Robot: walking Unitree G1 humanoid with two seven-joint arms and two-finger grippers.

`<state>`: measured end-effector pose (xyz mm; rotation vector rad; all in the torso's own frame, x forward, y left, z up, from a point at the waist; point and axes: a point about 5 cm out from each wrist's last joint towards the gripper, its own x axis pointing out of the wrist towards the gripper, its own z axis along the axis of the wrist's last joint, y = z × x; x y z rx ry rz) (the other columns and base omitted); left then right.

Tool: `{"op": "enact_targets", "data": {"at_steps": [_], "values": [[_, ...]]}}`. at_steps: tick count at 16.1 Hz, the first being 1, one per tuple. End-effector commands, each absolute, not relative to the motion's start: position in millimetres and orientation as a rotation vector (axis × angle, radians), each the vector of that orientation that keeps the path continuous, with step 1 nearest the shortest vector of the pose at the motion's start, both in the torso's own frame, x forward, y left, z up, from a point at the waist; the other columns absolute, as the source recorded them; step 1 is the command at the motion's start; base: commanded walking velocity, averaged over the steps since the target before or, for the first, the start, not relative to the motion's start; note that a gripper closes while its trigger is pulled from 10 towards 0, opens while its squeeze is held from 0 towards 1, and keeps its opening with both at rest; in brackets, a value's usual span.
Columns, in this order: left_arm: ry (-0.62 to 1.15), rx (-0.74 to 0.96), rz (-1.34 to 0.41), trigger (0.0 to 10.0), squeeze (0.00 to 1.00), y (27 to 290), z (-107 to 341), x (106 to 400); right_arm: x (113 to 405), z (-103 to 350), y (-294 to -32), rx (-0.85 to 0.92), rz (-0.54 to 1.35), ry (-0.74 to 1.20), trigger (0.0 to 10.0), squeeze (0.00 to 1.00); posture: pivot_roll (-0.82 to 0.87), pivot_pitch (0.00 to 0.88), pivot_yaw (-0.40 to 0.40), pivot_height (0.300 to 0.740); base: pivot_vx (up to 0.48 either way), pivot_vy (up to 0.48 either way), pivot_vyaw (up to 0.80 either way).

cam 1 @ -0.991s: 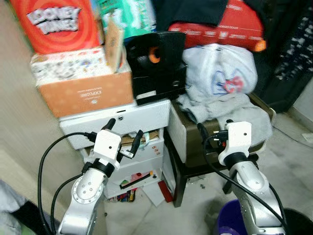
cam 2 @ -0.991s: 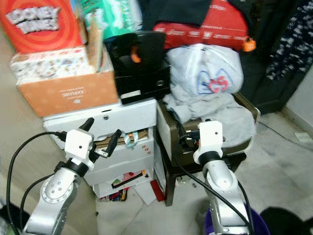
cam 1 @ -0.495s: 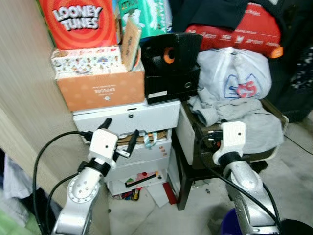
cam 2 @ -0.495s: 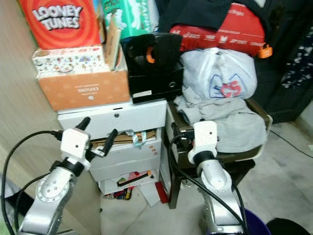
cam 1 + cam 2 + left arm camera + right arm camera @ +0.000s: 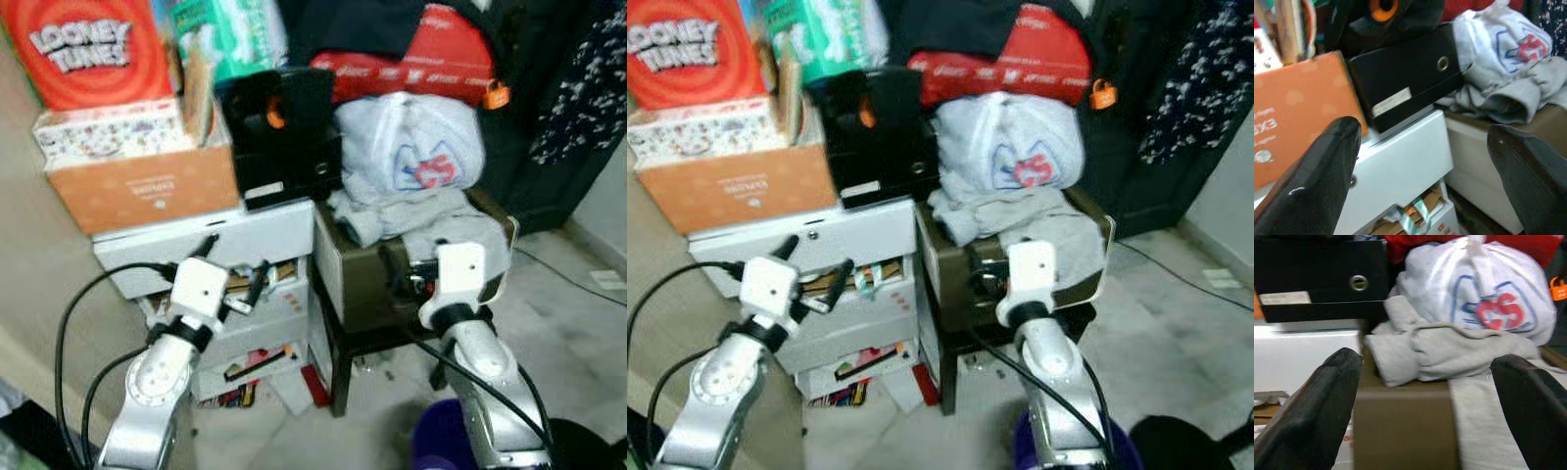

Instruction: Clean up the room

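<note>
With both sets of fingers spread and empty, the right gripper is facing the crumpled grey sweatshirt, risking toppling the white knotted bag above.

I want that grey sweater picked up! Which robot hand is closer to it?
The right gripper. It is open, just in front of the grey sweater on the brown stool. The left gripper, also open, is off to the side by the white drawers.
</note>
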<state>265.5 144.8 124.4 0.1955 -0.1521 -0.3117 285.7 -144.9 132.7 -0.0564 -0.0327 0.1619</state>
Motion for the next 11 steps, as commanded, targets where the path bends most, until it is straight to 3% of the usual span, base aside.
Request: {"op": "enact_targets", "data": {"at_steps": [1, 3, 6, 9, 11], "values": [[-0.153, 0.183, -0.34, 10.0, 0.0, 138.9, 124.9, 266.4, 286.1, 132.9, -153.8, -0.067, 0.128, -0.031, 10.0, 0.0, -0.11, 0.0, 0.026, 0.74, 0.0, -0.315, 0.0], [-0.155, 0.188, -0.341, 10.0, 0.0, 138.8, 125.1, 267.1, 286.8, 132.9, -154.0, -0.066, 0.126, -0.033, 10.0, 0.0, -0.11, 0.0, 0.029, 0.74, 0.0, -0.292, 0.0], [-0.136, 0.209, -0.321, 10.0, 0.0, 142.2, 121.4, 268.1, 288.8, 131.2, -151.6, -0.066, 0.122, -0.028, 10.0, 0.0, -0.09, 0.0, 0.025, 0.74, 0.0, 0.0, 0.0], [0.004, 0.243, -0.266, 10.0, 0.0, 161.7, 97.0, 267.6, 295.5, 117.7, -138.7, -0.003, 0.131, 0.061, 10.0, 0.0, -0.07, 0.0, 0.018, 0.74, 0.0, 0.0, 0.0], [0.133, 0.173, -0.208, 10.0, 0.0, 175.7, 77.2, 270.1, 301.2, 97.9, -125.4, 0.012, 0.156, 0.178, 10.0, 0.0, -0.06, 0.0, 0.015, 0.74, 0.0, 0.0, 0.0]]}}
